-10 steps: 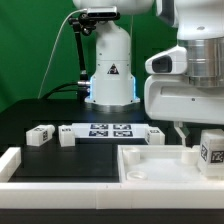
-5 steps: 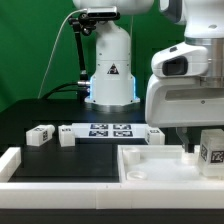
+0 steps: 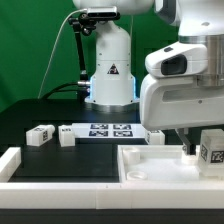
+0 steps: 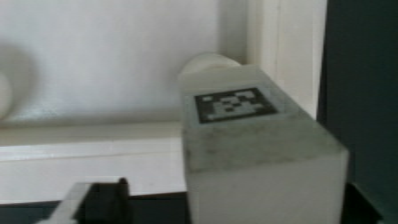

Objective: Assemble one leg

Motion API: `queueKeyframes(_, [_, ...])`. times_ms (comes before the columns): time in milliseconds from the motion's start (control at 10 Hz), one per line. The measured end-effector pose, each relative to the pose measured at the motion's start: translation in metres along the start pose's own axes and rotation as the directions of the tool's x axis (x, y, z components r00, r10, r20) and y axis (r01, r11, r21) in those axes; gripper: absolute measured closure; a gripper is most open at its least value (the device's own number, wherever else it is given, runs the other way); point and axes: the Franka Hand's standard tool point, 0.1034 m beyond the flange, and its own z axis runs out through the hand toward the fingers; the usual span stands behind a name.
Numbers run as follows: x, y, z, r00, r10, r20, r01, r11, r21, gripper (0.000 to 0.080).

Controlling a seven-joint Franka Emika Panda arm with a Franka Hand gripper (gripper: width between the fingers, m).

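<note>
A white leg (image 3: 212, 152) with a black-and-white tag stands upright at the corner of the wide white tray-like part (image 3: 150, 172), at the exterior view's right. In the wrist view the leg (image 4: 240, 110) fills the middle, tag facing the camera. My gripper (image 3: 200, 150) is down around it. One dark finger (image 4: 103, 195) shows with a gap between it and the leg. The other finger is hidden behind the leg. The jaws stand open around the leg and do not clamp it. My gripper's middle (image 4: 222, 208) lies on the leg.
Two more legs (image 3: 40, 135) (image 3: 67, 136) lie at the exterior view's left, beside the marker board (image 3: 108, 130). Another leg (image 3: 157, 136) lies behind the tray-like part. A white rail (image 3: 20, 165) runs along the table's front. The robot base (image 3: 110, 70) stands at the back.
The arm's hand has shifted a little toward the exterior view's left. The leg at the tray-like part's corner has stayed in place.
</note>
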Motion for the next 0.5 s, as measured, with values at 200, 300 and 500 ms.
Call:
queueKeyframes(200, [0.0, -0.0001, 0.0001, 1.0, 0.006, 0.0, -0.006, 1.0, 0.0, 0.0514])
queueKeyframes(300, [-0.0001, -0.0001, 0.0002, 1.0, 0.031, 0.0, -0.031, 1.0, 0.0, 0.0509])
queueKeyframes(500, [0.0005, 0.0019, 0.0005, 0.993, 0.119, -0.002, -0.118, 0.993, 0.019, 0.0509])
